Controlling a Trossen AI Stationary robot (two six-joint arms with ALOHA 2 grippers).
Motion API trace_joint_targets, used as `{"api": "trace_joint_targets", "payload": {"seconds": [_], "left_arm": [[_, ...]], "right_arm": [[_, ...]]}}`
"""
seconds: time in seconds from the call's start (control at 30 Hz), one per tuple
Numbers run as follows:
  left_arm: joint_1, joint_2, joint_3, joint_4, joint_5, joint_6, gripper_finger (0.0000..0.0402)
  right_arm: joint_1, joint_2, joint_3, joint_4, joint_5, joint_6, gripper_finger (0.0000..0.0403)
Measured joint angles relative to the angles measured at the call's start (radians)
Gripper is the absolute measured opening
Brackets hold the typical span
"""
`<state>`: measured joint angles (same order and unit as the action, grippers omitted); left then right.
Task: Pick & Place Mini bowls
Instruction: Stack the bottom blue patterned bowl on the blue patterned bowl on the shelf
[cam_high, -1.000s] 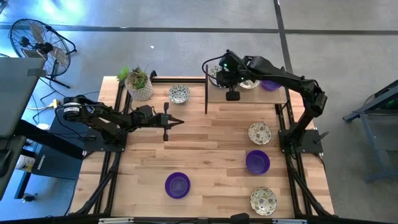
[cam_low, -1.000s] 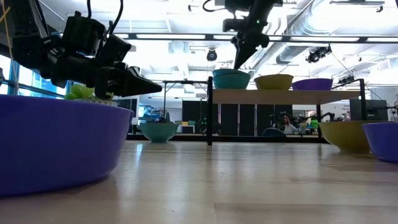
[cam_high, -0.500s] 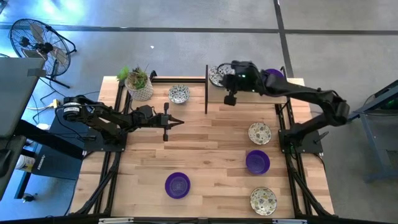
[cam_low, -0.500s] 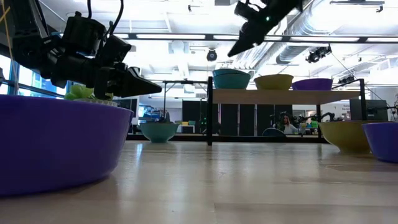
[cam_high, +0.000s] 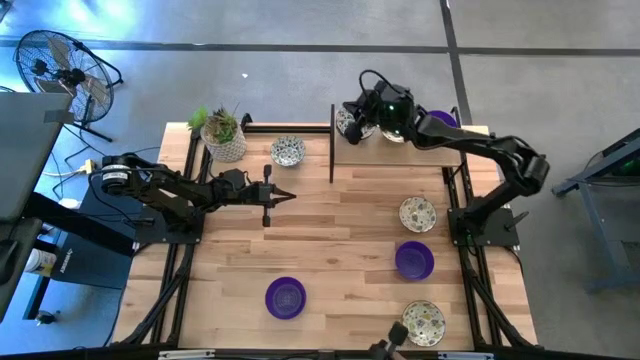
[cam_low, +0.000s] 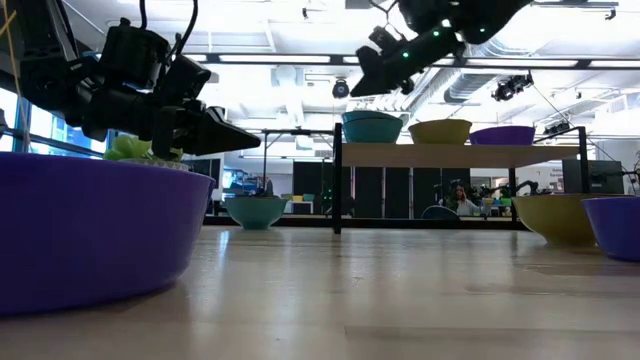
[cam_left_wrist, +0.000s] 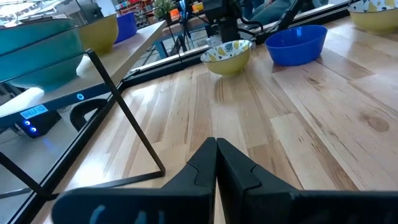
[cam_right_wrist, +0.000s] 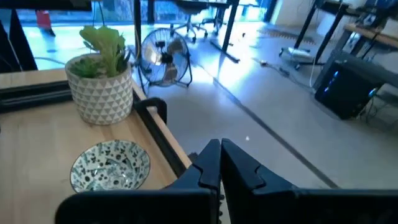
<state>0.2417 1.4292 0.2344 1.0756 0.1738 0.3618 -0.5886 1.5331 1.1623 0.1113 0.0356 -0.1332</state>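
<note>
So nearest me on the worktop (cam_high: 340, 230) there's a purple bowl (cam_high: 285, 297) and a patterned bowl (cam_high: 423, 321), then another purple one (cam_high: 414, 260) and a patterned one (cam_high: 417, 213) up the right side. The left gripper (cam_high: 283, 196) just hangs mid-worktop with its fingers pressed together, holding nothing. Farther back, the right gripper (cam_high: 352, 116) is up over the raised shelf (cam_high: 390, 150), fingers also pinched, empty. The patterned bowl by the plant pot (cam_high: 288, 151) lies off to its right and lower down, so either arm could reach it. The shelf bowls under the right arm are only partly hidden.
</note>
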Motion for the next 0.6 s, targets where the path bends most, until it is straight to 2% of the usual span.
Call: {"api": "trace_joint_targets", "payload": {"seconds": [0.23, 0.6], "left_arm": [[0.000, 0.000, 0.000, -0.001, 0.000, 0.000, 0.0001], [0.000, 0.000, 0.000, -0.001, 0.001, 0.000, 0.0001]], "right_arm": [[-0.030, 0.090, 0.107, -0.129, -0.002, 0.003, 0.0000], [-0.067, 0.110, 0.118, -0.143, -0.024, 0.045, 0.0000]]}}
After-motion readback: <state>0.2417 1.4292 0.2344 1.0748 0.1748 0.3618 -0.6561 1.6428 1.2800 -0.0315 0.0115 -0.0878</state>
